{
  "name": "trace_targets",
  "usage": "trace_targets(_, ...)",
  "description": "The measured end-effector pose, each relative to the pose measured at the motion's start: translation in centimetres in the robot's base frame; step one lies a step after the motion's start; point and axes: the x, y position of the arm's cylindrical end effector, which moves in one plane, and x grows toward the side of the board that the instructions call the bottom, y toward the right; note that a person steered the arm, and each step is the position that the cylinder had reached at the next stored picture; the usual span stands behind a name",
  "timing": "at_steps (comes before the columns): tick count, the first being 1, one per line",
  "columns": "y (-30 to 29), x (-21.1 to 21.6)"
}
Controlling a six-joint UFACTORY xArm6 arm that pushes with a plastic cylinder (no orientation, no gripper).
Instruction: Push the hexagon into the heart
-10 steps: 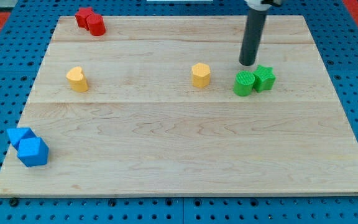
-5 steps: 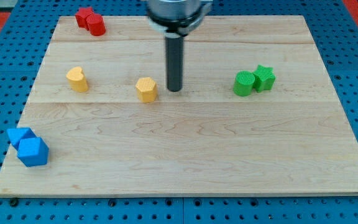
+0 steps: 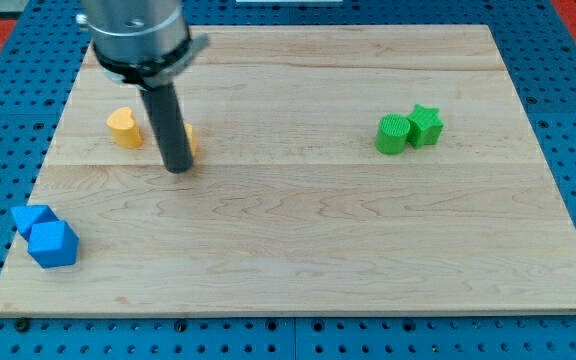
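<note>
The yellow heart [image 3: 123, 127] stands on the wooden board [image 3: 298, 240] at the view's left. The yellow hexagon [image 3: 190, 141] is almost wholly hidden behind my dark rod; only a sliver shows at the rod's right side, a short gap to the right of the heart. My tip [image 3: 178, 168] rests on the board right by the hexagon, at its bottom-left side, to the lower right of the heart.
Two red blocks [image 3: 146, 34] sit together at the board's top left. A green cylinder [image 3: 392, 134] and a green star [image 3: 425, 125] touch at the right. Two blue blocks [image 3: 46, 235] sit at the bottom left edge.
My tip has swept from the board's right to the left. The yellow hexagon has slid left with it, from the middle to just right of the heart.
</note>
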Motion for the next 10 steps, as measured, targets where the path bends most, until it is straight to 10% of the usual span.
trace_targets(10,4.2,-2.1)
